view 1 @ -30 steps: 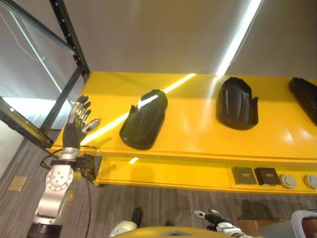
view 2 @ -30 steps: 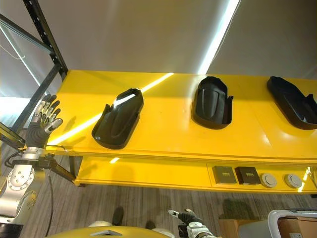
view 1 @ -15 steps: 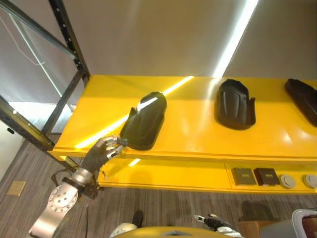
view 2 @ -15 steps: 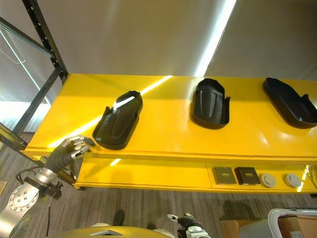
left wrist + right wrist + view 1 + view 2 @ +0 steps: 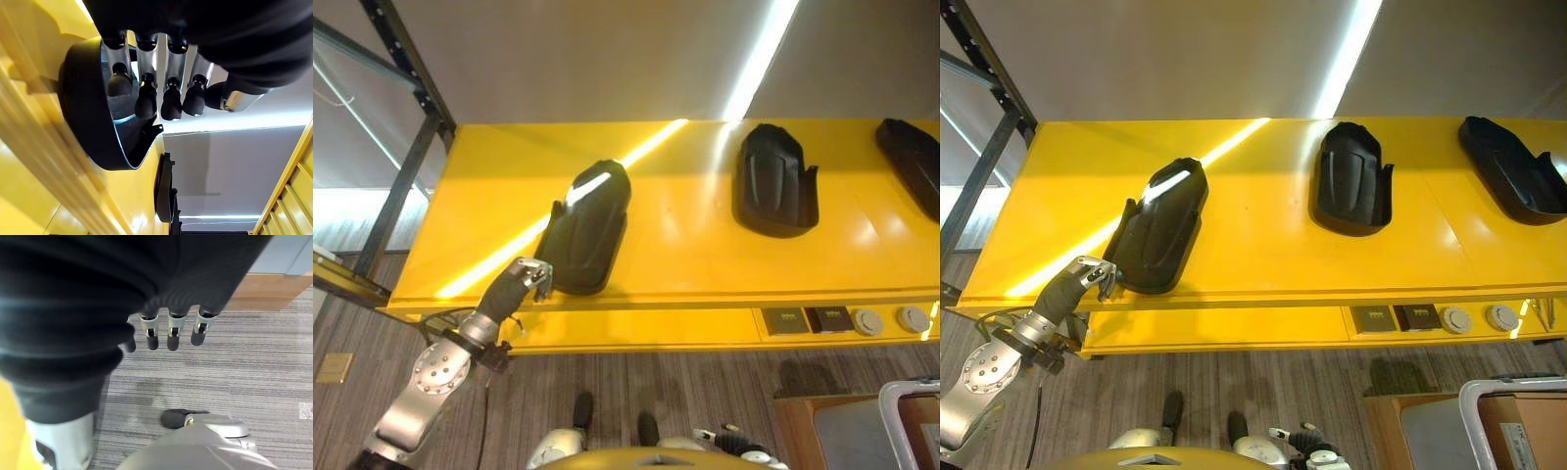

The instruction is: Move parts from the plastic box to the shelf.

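Three black moulded parts lie on the yellow shelf [image 5: 685, 245]. The left part [image 5: 584, 227] lies slanted, its near end close to the shelf's front edge. My left hand [image 5: 522, 281] is at that near end with its fingers curled, the knuckles against the part's rim and nothing held. In the left wrist view the curled fingers [image 5: 146, 98] sit just in front of the part [image 5: 88, 112]. A second part [image 5: 773, 181] lies mid-shelf and a third [image 5: 911, 162] at the right edge. My right hand [image 5: 168, 333] hangs low over the floor, fingers relaxed.
The plastic box's pale rim [image 5: 1474, 392] shows at the lower right on the floor, beside a brown carton [image 5: 1386, 431]. Below the shelf top, a lower level holds two small dark boxes [image 5: 787, 320] and round discs [image 5: 868, 320]. A black rack upright [image 5: 406, 171] stands at the left.
My left hand has dropped from a raised, spread pose at the shelf's left corner, curled, and come to the near end of the left part. The camera has shifted.
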Tool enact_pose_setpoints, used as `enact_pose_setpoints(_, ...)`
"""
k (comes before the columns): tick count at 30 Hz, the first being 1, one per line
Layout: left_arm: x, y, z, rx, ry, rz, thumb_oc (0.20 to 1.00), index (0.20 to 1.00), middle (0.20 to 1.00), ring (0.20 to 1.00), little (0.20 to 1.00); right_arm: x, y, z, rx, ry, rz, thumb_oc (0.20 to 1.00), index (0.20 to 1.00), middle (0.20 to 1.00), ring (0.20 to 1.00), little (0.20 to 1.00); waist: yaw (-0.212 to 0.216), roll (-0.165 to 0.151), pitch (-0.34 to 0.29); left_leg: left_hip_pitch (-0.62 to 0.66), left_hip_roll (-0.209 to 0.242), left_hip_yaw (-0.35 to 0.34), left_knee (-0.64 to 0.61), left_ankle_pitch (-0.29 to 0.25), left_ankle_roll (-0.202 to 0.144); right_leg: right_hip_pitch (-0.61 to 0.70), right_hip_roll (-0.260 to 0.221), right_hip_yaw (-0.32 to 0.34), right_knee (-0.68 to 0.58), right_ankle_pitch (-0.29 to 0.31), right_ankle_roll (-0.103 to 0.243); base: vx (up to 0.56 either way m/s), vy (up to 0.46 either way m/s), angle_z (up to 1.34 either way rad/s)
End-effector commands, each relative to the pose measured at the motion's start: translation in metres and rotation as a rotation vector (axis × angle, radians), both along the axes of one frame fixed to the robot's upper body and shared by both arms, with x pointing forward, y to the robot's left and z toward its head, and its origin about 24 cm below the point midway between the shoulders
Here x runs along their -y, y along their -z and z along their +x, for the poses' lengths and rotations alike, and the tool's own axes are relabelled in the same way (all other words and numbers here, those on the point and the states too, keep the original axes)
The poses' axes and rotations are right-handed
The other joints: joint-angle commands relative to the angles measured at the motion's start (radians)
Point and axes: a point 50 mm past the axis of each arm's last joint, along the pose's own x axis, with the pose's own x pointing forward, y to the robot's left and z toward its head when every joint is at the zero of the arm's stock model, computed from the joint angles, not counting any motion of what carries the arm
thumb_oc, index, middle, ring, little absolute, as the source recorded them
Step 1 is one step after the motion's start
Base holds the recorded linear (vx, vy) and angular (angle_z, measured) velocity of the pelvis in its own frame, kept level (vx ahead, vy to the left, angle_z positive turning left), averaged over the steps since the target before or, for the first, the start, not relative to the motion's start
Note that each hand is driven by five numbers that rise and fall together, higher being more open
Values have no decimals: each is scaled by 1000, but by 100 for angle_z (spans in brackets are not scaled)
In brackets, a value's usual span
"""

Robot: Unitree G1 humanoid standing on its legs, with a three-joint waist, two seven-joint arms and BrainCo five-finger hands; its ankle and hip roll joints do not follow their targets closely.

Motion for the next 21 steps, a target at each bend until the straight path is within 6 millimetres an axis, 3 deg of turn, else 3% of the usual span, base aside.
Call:
enact_pose_setpoints(1, 4, -11, 0, 84, -3, -14, 200, 200, 200, 200, 200, -14, 2, 2, 7, -5, 25, 1000, 1000, 1000, 1000, 1000, -8, -50, -27, 29, 42, 4, 11, -118, 0, -72, -87, 11, -12, 34, 69, 38, -8, -9)
enact_pose_setpoints(13, 14, 26, 12, -44, -39, -37, 200, 200, 200, 200, 200, -15, 2, 1, 15, 15, 24, 1000, 1000, 1000, 1000, 1000, -38, -44, -29, 32, 46, 27, 4, -119, -2, -82, -84, 35, -19, 38, 70, 15, -7, -9)
enact_pose_setpoints(21, 22, 18, 31, 19, -82, -51, 200, 200, 200, 200, 200, -14, 2, 3, 20, 5, 6, 1000, 1000, 1000, 1000, 1000, -52, -42, -20, 5, 50, 34, -3, -107, -8, -113, -83, 32, -20, 43, 71, -1, -2, -1)
